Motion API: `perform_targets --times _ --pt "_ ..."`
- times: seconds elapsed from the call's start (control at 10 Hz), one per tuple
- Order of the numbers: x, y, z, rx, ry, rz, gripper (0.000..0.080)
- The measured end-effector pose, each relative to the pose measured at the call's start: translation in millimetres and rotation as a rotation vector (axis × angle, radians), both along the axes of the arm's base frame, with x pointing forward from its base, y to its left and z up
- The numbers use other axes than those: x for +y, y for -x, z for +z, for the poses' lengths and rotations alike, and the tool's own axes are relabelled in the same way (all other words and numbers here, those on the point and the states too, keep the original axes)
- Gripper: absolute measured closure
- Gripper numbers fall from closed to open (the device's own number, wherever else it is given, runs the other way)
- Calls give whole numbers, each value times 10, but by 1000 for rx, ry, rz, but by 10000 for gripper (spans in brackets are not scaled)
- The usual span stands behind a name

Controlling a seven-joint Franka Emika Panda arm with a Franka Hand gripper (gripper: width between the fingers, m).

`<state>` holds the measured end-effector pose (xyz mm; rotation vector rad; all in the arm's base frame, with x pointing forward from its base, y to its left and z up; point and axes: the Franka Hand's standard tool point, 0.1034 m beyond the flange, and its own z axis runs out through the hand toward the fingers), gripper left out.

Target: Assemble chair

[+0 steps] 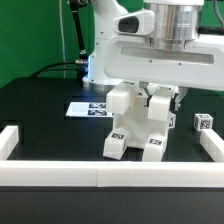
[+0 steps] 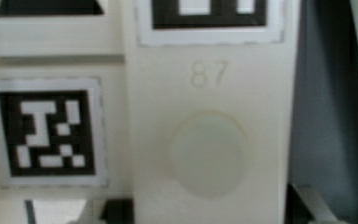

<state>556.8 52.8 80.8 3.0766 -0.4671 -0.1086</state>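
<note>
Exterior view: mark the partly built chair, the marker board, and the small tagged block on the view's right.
partly built chair (image 1: 137, 125), exterior view, front of its white body.
marker board (image 1: 85, 108), exterior view, printed top face.
small tagged block (image 1: 203, 122), exterior view, tagged face.

The arm (image 1: 122, 22) is cased in smooth, glossy white shells with rounded joints. A short cylinder (image 1: 176, 18) of silver-grey metal is fitted at the wrist, and below it a wide, flat-sided white block (image 1: 155, 52) with a grey, shaded underside is mounted. The jaws beneath are seen only as short dark stubs. Black cables (image 1: 60, 68) are run behind the white base (image 1: 100, 68).
</note>
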Motion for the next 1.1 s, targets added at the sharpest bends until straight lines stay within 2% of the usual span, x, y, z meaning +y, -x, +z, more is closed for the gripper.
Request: perform_targets --times 0.2,1.1 --pt "-42 2 -53 4 1 32 511" --pt "-101 -30 -50 -1 -1 56 511"
